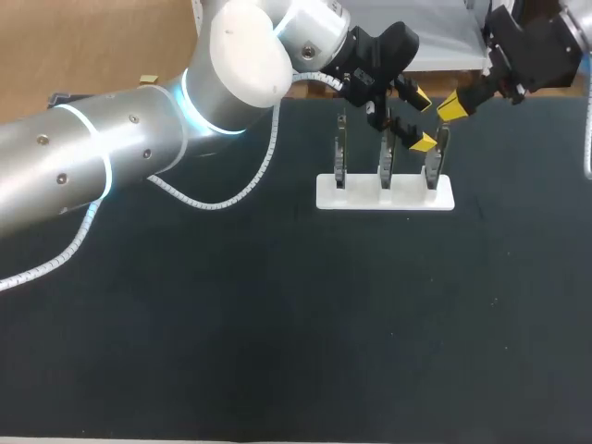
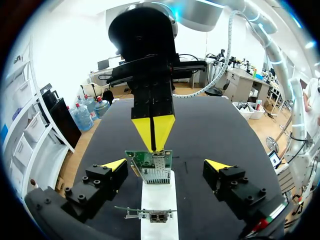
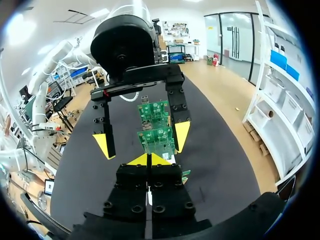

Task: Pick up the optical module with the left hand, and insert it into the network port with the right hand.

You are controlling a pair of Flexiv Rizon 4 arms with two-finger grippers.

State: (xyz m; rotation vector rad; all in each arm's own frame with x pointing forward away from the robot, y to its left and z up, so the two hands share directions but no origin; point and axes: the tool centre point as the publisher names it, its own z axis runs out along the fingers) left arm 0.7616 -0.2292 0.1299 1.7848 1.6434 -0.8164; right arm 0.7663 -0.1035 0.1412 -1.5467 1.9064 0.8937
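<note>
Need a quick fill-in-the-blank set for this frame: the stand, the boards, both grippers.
1. The white stand holds ___ upright circuit boards.
2. The left gripper is ___, with one yellow tip on each side of a board.
3. The right gripper is ___, with its yellow tips pressed together.

Missing words: three; open; shut

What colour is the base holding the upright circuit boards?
White base, best seen in the head view.
</note>
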